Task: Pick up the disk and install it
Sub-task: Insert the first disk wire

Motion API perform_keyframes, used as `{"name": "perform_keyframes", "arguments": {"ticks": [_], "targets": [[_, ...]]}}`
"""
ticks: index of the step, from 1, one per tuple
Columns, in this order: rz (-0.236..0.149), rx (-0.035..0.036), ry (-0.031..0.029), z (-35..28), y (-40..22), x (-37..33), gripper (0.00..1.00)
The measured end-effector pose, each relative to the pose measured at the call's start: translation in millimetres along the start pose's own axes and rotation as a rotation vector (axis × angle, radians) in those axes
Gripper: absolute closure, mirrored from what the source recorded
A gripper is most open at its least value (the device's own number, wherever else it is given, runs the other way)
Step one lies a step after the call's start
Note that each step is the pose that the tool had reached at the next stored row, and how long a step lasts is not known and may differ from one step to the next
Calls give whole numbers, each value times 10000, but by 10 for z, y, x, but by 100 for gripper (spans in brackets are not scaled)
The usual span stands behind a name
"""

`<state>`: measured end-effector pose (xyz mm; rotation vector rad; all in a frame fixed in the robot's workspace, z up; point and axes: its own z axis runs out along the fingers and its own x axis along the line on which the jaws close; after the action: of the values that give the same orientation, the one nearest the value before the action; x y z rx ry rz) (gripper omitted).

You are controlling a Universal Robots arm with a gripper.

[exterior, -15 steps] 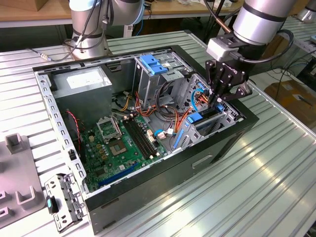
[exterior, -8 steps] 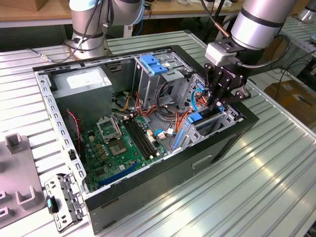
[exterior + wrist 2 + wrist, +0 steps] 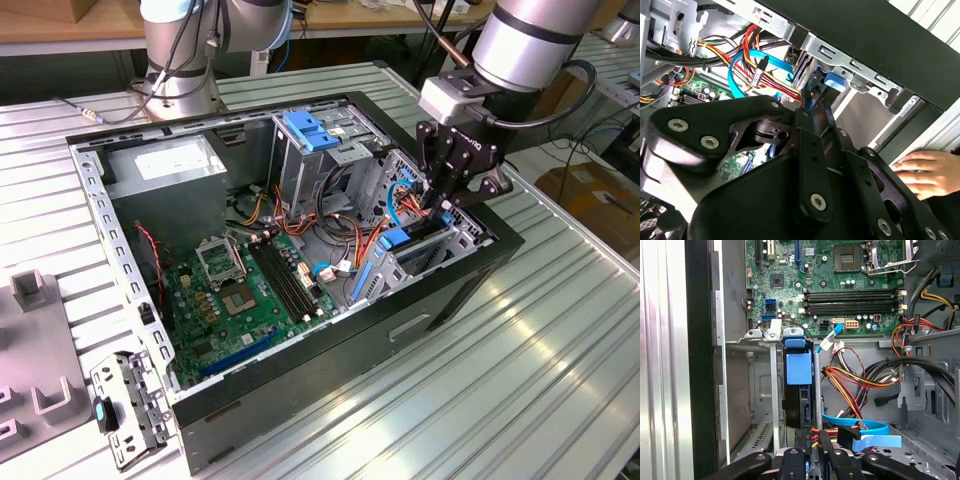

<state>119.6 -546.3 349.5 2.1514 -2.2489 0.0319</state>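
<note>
The end effector [image 3: 449,203] is lowered into the open computer case [image 3: 250,420] at the exterior view's right end, directly over the drive bay [image 3: 455,245]. The disk [image 3: 799,390] is seen standing on edge in that bay, its blue side rail [image 3: 799,367] uppermost — in the first wrist view it sits between the bay's metal walls, just beyond the fingertips [image 3: 826,447]. The fingers are drawn nearly together around the disk's near edge, though whether it is actually clamped cannot be told. Orange and blue cables [image 3: 860,432] are draped beside the bay. A person's hand [image 3: 927,172] is rested on the desk [image 3: 520,380] outside the case — seen in the second wrist view.
</note>
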Motion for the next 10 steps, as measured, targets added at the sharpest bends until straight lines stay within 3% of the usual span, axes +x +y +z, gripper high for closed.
{"name": "perform_keyframes", "arguments": {"ticks": [1, 3, 4, 10], "targets": [[0, 0, 0, 0, 0, 0, 83], [0, 1, 2, -1, 0, 0, 83], [0, 1, 3, -1, 0, 0, 89], [0, 3, 2, -1, 0, 0, 89]]}}
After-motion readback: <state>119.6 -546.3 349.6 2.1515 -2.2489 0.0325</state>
